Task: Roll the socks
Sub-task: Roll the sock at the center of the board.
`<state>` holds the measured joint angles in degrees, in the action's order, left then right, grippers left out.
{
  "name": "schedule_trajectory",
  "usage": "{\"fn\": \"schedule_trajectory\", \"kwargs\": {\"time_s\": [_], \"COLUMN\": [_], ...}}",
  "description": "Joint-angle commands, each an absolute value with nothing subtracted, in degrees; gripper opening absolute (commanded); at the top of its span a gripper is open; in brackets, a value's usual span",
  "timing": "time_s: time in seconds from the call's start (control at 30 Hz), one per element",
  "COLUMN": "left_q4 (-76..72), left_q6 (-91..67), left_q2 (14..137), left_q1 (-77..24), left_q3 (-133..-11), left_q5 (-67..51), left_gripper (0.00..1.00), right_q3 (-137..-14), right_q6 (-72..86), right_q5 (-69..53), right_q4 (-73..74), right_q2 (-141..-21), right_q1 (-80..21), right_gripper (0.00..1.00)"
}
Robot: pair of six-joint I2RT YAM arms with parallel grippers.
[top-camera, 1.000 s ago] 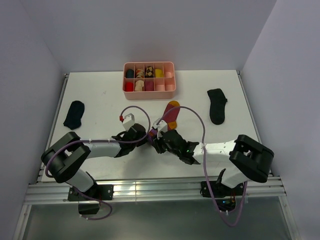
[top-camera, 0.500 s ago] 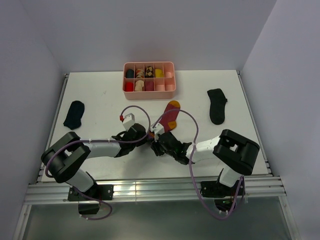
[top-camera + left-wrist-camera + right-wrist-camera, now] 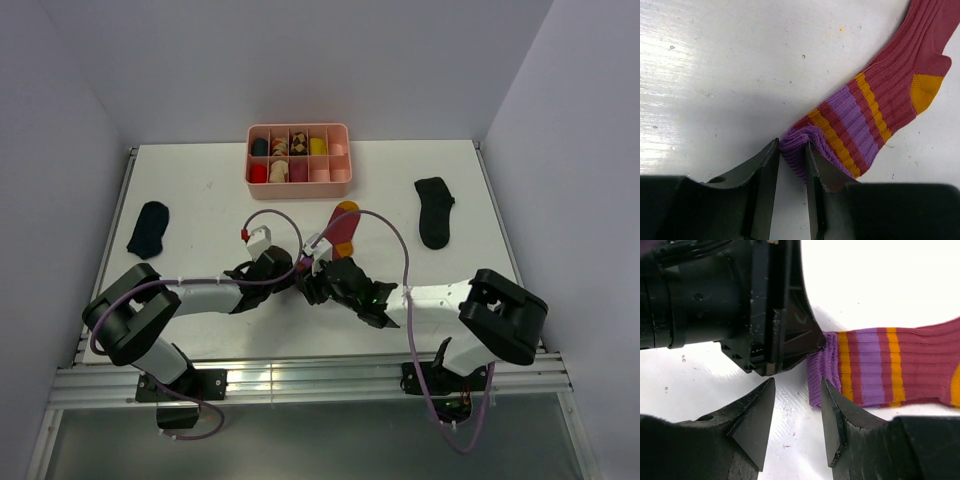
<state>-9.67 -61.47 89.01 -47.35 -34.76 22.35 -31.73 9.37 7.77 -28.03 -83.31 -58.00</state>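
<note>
From where I stand, both arms lean in low and meet near the middle of the white surface [image 3: 200, 180]. The striped sock [image 3: 342, 228] lies flat there, stretched on a slant. Its orange-yellow toe points toward the pink tray [image 3: 300, 189] at the far edge, and its purple cuff end lies nearest the arms.

The left tool [image 3: 791, 165] is closed narrowly on that cuff. The ribbed purple fabric bunches into a small fold between its two dark fingers [image 3: 765, 172], and the rest of the striped sock [image 3: 875, 105] fans out flat beyond them.

The right tool [image 3: 792, 410] faces it from the other side, just beside the same cuff. Its jaws stand apart with the edge of the purple cuff showing between them, holding nothing. One of its fingertips [image 3: 832, 410] sits right at the cuff's edge; I cannot tell whether it touches. In that view the left tool [image 3: 822, 340] pinches the upper corner of the cuff of the striped sock [image 3: 890, 365].

The left-hand black sock [image 3: 148, 228] lies well apart near the left edge, and the right-hand black sock [image 3: 435, 212] lies off to the right. Both lie flat and unrolled. The tray's compartments hold small bundles in several colours.
</note>
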Motion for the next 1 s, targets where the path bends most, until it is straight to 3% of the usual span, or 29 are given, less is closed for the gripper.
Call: {"fn": "schedule_trajectory", "kwargs": {"time_s": [0.0, 0.73, 0.97], "left_q4": [-3.25, -0.44, -0.18], "left_q6": [-58.89, -57.83, -57.66], "left_q2": [89.65, 89.03, 88.77], "left_q1": [-47.55, -47.55, -47.46], "left_q3": [-35.16, -37.18, -38.41], "left_q5": [21.80, 22.50, 22.76], "left_gripper": [0.33, 0.34, 0.35], "right_q3": [-33.66, -34.80, -34.98], "right_q6": [6.86, 7.56, 10.45], "right_q5": [6.42, 5.45, 7.82], "right_q4": [-29.00, -30.76, -26.81], "right_q2": [-84.72, -97.73, -99.75], "right_q1": [-58.27, -55.90, -56.07], "right_gripper": [0.49, 0.48, 0.38]}}
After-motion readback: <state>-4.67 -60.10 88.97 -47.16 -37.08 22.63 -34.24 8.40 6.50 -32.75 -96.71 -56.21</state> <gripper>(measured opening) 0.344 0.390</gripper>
